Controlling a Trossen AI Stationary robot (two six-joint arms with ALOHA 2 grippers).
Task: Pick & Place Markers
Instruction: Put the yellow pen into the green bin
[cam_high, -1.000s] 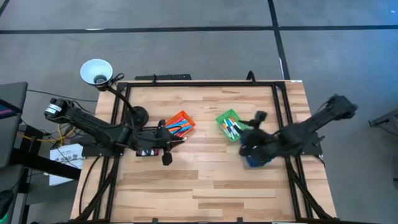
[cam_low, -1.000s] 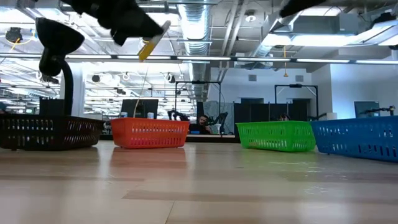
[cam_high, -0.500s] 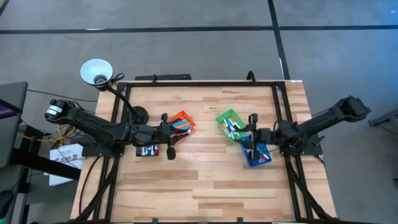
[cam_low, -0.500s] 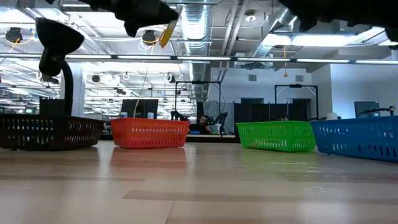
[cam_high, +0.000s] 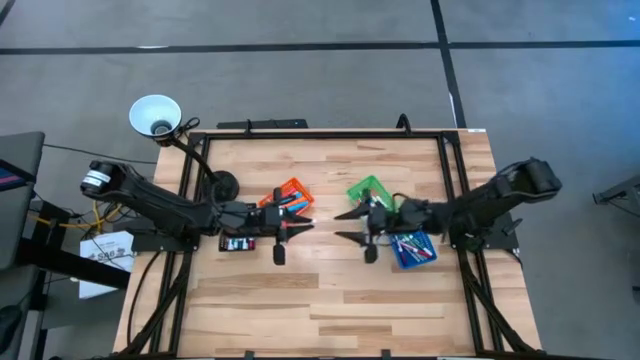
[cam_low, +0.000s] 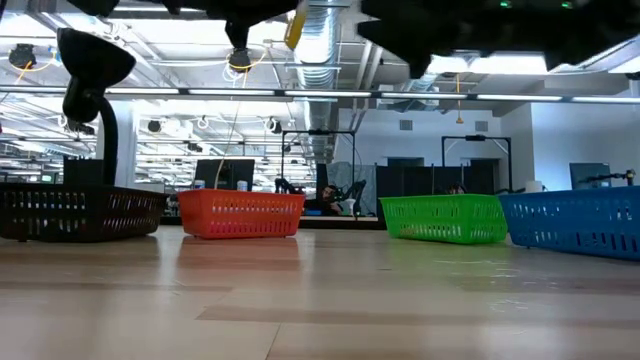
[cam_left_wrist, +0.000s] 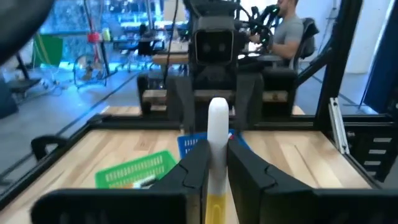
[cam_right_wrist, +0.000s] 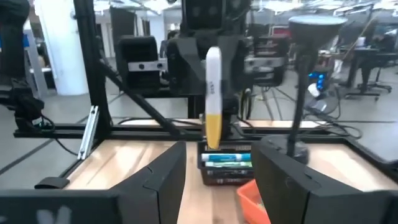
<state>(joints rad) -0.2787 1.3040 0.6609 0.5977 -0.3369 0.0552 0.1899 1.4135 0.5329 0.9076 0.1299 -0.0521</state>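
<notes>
A yellow-and-white marker (cam_left_wrist: 217, 149) was held upright between the nearly closed fingers of the left gripper (cam_high: 296, 228), raised above the middle of the wooden table (cam_high: 330, 290). It was gripped around its white part, with the yellow end left hanging free below the fingers. The right gripper (cam_high: 348, 225) was seen close opposite, its fingers spread wide and empty, pointed at the marker. More markers lay in the orange bin (cam_high: 290, 195), the green bin (cam_high: 366, 192), the blue bin (cam_high: 415, 248) and the black bin (cam_high: 240, 242). The marker was judged light, stiff and smooth, likely to slip or swing if pinched near a tip. A hold across the free yellow end, square to the barrel, was judged best for a handover.
</notes>
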